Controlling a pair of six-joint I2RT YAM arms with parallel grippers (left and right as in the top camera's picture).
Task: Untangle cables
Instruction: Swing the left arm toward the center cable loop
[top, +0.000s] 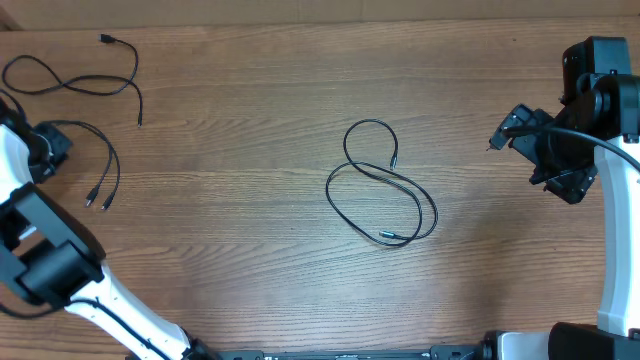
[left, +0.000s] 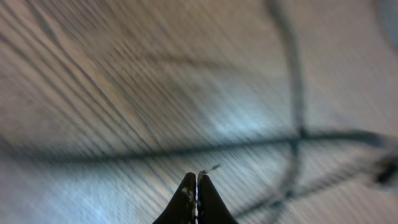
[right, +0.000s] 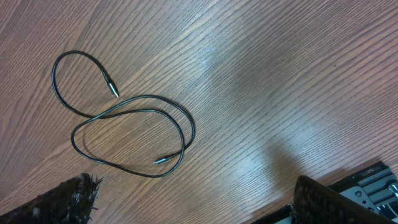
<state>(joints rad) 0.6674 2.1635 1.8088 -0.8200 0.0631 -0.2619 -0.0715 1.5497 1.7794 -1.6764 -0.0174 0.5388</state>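
Note:
Three thin black cables lie apart on the wooden table. One cable (top: 70, 85) snakes at the far left corner. A second cable (top: 112, 165) arcs beside my left gripper (top: 48, 145), its two plug ends side by side. The third cable (top: 380, 185) lies in a crossed loop at the middle and also shows in the right wrist view (right: 130, 134). My left gripper (left: 197, 179) is shut with nothing visible between its tips, low over blurred cable strands (left: 292, 134). My right gripper (top: 540, 155) is wide open and empty (right: 199, 205), right of the middle cable.
The table's far edge runs along the top of the overhead view. The left arm's white links (top: 60, 270) cross the near left corner. The right arm's forearm and wrist are at the far right.

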